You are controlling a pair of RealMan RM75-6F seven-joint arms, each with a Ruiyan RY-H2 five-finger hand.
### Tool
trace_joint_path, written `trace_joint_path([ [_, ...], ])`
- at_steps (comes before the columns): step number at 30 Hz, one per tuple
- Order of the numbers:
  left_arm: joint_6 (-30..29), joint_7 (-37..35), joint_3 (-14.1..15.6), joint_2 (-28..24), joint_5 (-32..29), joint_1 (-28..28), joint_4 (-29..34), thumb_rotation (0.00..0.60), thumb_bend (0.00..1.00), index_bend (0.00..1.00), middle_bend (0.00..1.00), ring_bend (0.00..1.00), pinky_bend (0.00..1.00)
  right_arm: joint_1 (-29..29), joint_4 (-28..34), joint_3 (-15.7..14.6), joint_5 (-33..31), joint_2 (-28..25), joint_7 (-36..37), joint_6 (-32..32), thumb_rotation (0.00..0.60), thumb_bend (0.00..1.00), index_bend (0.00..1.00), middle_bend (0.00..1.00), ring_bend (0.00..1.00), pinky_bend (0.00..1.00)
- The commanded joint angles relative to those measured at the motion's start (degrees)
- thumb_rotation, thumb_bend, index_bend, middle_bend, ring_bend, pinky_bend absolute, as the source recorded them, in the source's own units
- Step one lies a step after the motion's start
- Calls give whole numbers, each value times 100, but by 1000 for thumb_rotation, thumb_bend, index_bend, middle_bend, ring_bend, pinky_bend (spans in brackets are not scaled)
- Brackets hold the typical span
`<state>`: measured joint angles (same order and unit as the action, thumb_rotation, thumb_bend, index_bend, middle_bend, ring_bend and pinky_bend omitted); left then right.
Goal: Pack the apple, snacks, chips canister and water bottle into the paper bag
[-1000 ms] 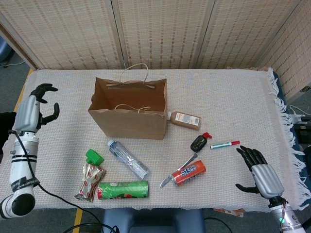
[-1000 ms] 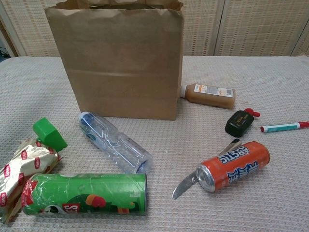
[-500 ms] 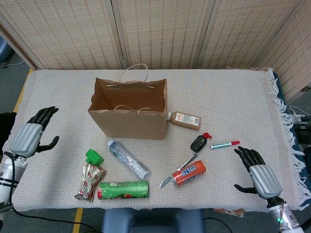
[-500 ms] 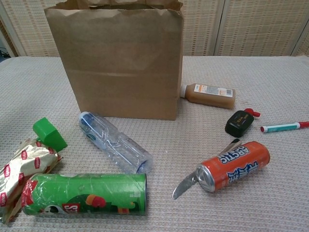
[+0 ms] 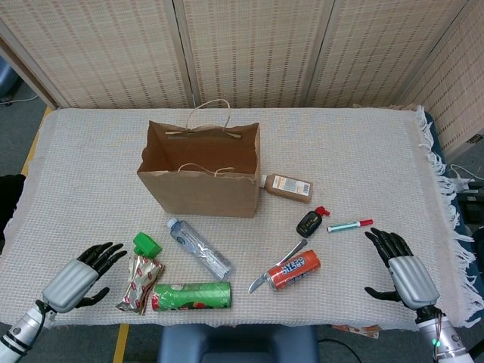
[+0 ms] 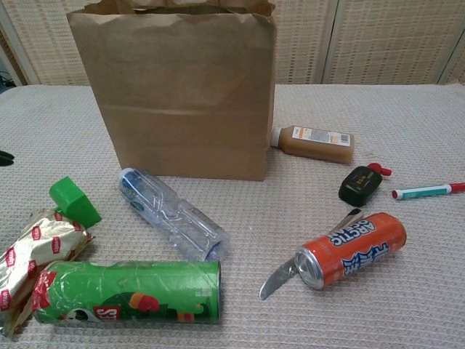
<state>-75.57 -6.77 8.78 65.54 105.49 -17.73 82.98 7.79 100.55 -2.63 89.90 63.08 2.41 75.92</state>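
**A:** Where does everything sit, taking the paper bag (image 5: 200, 175) as the mark?

**B:** The bag stands upright and open on the woven tablecloth (image 5: 363, 159). Just in front of it lies the water bottle (image 5: 200, 247), on its side at a slant. The green chips canister (image 5: 192, 296) lies flat further forward, near the table's front edge. The foil snack packs (image 5: 141, 282) touch the canister's capped end, on the far-left side of it. A green block-shaped thing (image 5: 147, 244) sits just behind the snacks, forward-left of the bag.

**A:** And the apple?

**B:** I cannot tell; nothing round shows, and the green block is the only candidate.

**A:** The hands?

**B:** The left hand (image 5: 79, 268) hovers forward-left of the bag, just beside the snacks, fingers spread, holding nothing. The right hand (image 5: 402, 268) is well forward-right of the bag, fingers apart and also empty.

**A:** Anything else?

**B:** A brown bottle (image 5: 286, 186) lies against the bag's right corner. Forward-right of the bag are a black key fob (image 5: 308, 223), a pen (image 5: 349, 224), an orange can (image 5: 294, 270) and a knife (image 5: 277, 267) touching the can.
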Motion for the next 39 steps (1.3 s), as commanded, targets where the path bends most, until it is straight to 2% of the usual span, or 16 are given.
trace_joint_path([
  [1, 78, 62, 12, 134, -20, -10, 134, 600, 360, 0, 0, 0, 120, 2, 2, -5, 1, -4, 1, -9, 600, 0, 0, 0, 0, 0],
  [5, 343, 161, -212, 220, -133, -289, 339, 600, 406, 0, 0, 0, 125, 8, 12, -7, 0, 0, -14, -22, 600, 0, 0, 0, 0, 0],
  [14, 1907, 525, -696, -13, -915, -1257, 937, 600, 409, 23, 0, 0, 174, 9, 37, -14, -27, -26, -11, -44, 600, 0, 0, 0, 0, 0],
  [23, 2399, 989, -956, 244, -1477, -1614, 1058, 600, 407, 53, 0, 0, 183, 27, 71, -12, -84, -50, -19, -109, 600, 0, 0, 0, 0, 0],
  [27, 2352, 1156, -890, 107, -1636, -1533, 1181, 600, 378, 52, 0, 0, 178, 24, 76, -6, -100, -63, 18, -105, 600, 0, 0, 0, 0, 0],
  [32, 1831, 959, -733, -264, -1880, -1070, 1512, 600, 375, 32, 0, 0, 163, 22, 83, -15, -80, -89, 61, -101, 600, 0, 0, 0, 0, 0],
  [39, 908, 774, -263, -610, -1361, -388, 1507, 600, 374, 22, 0, 0, 145, 28, 79, -19, -54, -75, 61, -103, 600, 0, 0, 0, 0, 0],
])
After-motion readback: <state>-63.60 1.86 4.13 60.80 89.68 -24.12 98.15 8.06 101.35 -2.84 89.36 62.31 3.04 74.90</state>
